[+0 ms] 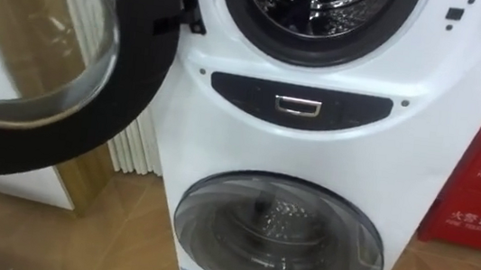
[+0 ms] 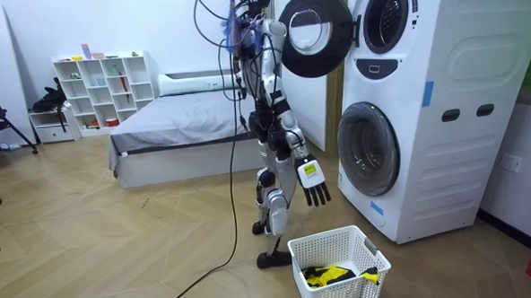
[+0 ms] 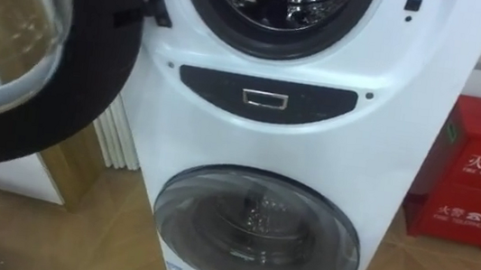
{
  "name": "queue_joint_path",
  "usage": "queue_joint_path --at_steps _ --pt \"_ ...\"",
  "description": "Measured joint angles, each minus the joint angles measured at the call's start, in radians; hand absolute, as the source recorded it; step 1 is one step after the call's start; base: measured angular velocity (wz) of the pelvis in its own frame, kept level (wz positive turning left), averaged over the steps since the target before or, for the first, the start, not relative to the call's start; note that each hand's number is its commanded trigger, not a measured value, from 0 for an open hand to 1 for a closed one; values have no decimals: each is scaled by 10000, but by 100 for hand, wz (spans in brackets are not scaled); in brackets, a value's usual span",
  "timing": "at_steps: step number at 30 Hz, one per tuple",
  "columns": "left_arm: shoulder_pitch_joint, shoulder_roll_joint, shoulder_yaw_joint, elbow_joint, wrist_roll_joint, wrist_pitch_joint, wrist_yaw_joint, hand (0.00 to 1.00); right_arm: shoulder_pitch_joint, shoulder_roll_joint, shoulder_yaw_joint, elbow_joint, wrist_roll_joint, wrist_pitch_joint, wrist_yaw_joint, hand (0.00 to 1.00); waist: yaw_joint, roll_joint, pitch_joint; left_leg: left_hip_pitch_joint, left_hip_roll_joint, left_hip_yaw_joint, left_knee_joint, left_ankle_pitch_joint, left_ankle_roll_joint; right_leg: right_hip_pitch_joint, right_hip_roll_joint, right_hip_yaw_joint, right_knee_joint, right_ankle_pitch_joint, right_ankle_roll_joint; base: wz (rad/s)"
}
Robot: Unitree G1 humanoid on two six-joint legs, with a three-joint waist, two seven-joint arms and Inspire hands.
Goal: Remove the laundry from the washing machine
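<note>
Straight ahead of the robot stands a tall white washing machine (image 2: 425, 97), two units stacked. It rises well above and beyond the right hand (image 2: 312, 181), which hangs low at the robot's side. The upper door (image 1: 14, 46), a large round glass in a black ring, stands wide open, high above the hand and close to the robot's head. Beside it is the upper drum (image 1: 315, 3); the part on view is bare metal, with no clothes to be seen in it. The lower door (image 1: 278, 239) is closed, roughly level with the hand and beyond it. A white basket (image 2: 348, 291) sits on the wooden floor (image 2: 117, 254), below the hand and a little ahead of it, near the robot's feet. Clothes (image 2: 327, 274), a yellow and dark bundle, lie inside the basket.

Several things could go wrong from here. The open door is so near the robot's head that an arm lifted toward the drum could knock against it. The basket is close enough to the feet that a step forward could kick or tip it. If more clothes lie deep in the drum, they are out of sight, so a reach could close on nothing.

The right hand is empty. Its fingers are straight and point down at the floor, touching nothing.
</note>
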Motion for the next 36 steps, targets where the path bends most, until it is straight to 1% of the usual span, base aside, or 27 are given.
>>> queue_joint_path --at_steps 1,2,4,5,6,7,8,9,10,11,12,13,15,16,17,18,20,22,24,25,27,28,29,31,32,35,36 --pt "254 -396 0 -721 -4 34 -1 0 -81 8 91 57 -24 46 11 0 -25 -9 5 -76 8 234 -14 70 33 -31 -78 19 -1 53 43 35" --pt "462 -578 0 -1159 -4 78 0 0 -151 9 153 30 -34 118 25 0 -44 -12 3 -116 12 361 -11 87 55 -56 -122 33 -1 71 49 24" --pt "1191 -1346 -19 -3043 56 396 -4 0 -312 26 590 -98 66 420 52 0 -48 -57 -10 -244 33 820 -11 159 160 -165 -285 70 49 153 96 19" --pt "1371 -1585 -31 -3498 149 429 -8 0 -344 26 752 -125 79 452 56 0 -48 -62 -9 -265 36 887 -14 199 161 -190 -309 126 60 198 113 15" --pt "1676 -1969 -90 -4252 431 498 -26 0 -445 55 933 -127 60 558 72 0 -47 -76 -9 -275 30 964 -11 234 186 -225 -357 195 119 257 161 6" --pt "1958 -2173 -217 -4792 676 517 -69 0 -562 81 1128 -74 43 645 87 0 -46 -102 -11 -264 19 1044 -6 250 229 -226 -391 191 142 320 154 0" --pt "2082 -2222 -254 -4985 793 543 -150 0 -616 97 1177 -63 44 681 108 0 -46 -107 -8 -270 20 1067 5 254 252 -232 -404 189 139 348 154 -7" --pt "2377 -2292 -297 -5487 1100 654 -329 0 -672 137 1202 -121 49 761 106 0 -45 -104 -9 -313 28 1150 20 226 328 -281 -423 155 133 417 158 -8" --pt "2630 -2298 -361 -5994 1288 792 -543 0 -635 140 1330 -250 85 815 83 0 -45 -112 -14 -427 36 1232 55 202 369 -397 -416 116 132 457 147 -4" --pt "2718 -2301 -401 -6223 1289 855 -694 0 -629 140 1369 -302 124 843 64 0 -44 -121 -17 -488 58 1337 77 201 371 -460 -418 66 128 461 150 9" --pt "2882 -2328 -480 -6609 1282 943 -1033 0 -572 136 1430 -335 234 891 2 0 -44 -130 -22 -592 126 1601 121 201 371 -567 -422 -56 127 462 150 17" --pt "3055 -2336 -596 -6906 1260 958 -1333 0 -521 134 1567 -351 359 976 -111 0 -44 -135 -29 -677 180 1851 168 202 372 -658 -465 -127 132 462 152 15" --pt "3366 -2343 -643 -7303 1262 958 -1728 0 -610 138 1628 -346 419 1106 -152 0 -41 -125 -36 -779 187 2126 191 206 371 -777 -562 -212 103 449 173 -6" --pt "3434 -2341 -655 -7441 1214 958 -2016 0 -659 137 1706 -347 508 1104 -157 0 -24 -95 -41 -853 190 2201 276 207 370 -823 -590 -203 61 414 237 -12" --pt "3433 -2337 -666 -7478 1178 958 -2187 0 -674 135 1753 -349 540 1102 -159 0 -22 -64 -47 -911 211 2195 356 208 367 -829 -578 -203 5 388 290 -12" --pt "3430 -2317 -735 -7556 1133 955 -2540 0 -733 135 1831 -357 635 1103 -161 0 -21 -2 -52 -971 235 2195 413 267 274 -848 -549 -202 -84 360 351 -11" --pt "3432 -2234 -1138 -7742 889 955 -3118 0 -758 141 1956 -464 904 1096 -152 0 -22 75 -63 -988 231 2200 412 304 216 -886 -569 -184 -111 360 350 -13" --pt "3432 -2186 -1929 -8070 765 954 -4168 0 -805 147 1955 -611 1248 1080 -146 0 -30 169 -109 -974 230 2253 386 322 188 -911 -571 -100 -203 361 348 -21" --pt "3427 -2157 -2453 -8202 711 955 -4848 0 -862 149 1985 -613 1473 1081 -142 0 -79 240 -119 -915 228 2332 351 342 156 -932 -578 -3 -211 372 332 -25" --pt "3411 -2136 -2748 -8230 485 955 -5271 0 -857 148 2099 -613 1636 1088 -151 0 -100 190 -106 -864 229 2382 316 342 156 -917 -598 -3 -203 402 287 -19" --pt "3411 -2135 -3160 -8288 232 995 -5885 0 -893 163 2307 -633 1827 1085 -151 0 -211 176 -143 -804 231 2421 261 342 156 -905 -602 -3 -196 432 251 -8" --pt "3411 -2134 -3395 -8356 161 1053 -6290 0 -957 202 2359 -636 1870 1083 -149 0 -328 160 -151 -783 235 2422 240 344 159 -909 -592 -3 -193 461 280 -5" --pt "3410 -2134 -3518 -8384 161 1075 -6484 0 -983 224 2360 -636 1907 1080 -151 0 -367 156 -152 -774 243 2425 230 345 160 -913 -583 -2 -194 478 302 -7" --pt "3411 -2136 -3942 -8410 160 1092 -7232 0 -1004 297 2386 -664 1940 1075 -152 0 -410 131 -147 -655 320 2520 143 345 172 -915 -510 49 -195 499 340 -17" --pt "3410 -2136 -4001 -8410 160 1096 -7419 0 -1008 309 2401 -668 1941 1073 -147 0 -415 126 -145 -632 353 2536 137 337 189 -914 -475 65 -195 495 344 -18" --pt "3405 -2141 -4172 -8423 164 1097 -8086 0 -1019 338 2437 -672 1942 1051 -129 0 -495 125 -148 -580 507 2565 129 340 198 -918 -294 107 -201 431 233 -7" --pt "3405 -2144 -4191 -8437 174 1097 -8299 0 -1024 342 2470 -671 1942 1024 -128 0 -547 126 -148 -556 552 2564 105 350 118 -916 -226 146 -199 394 162 -5"
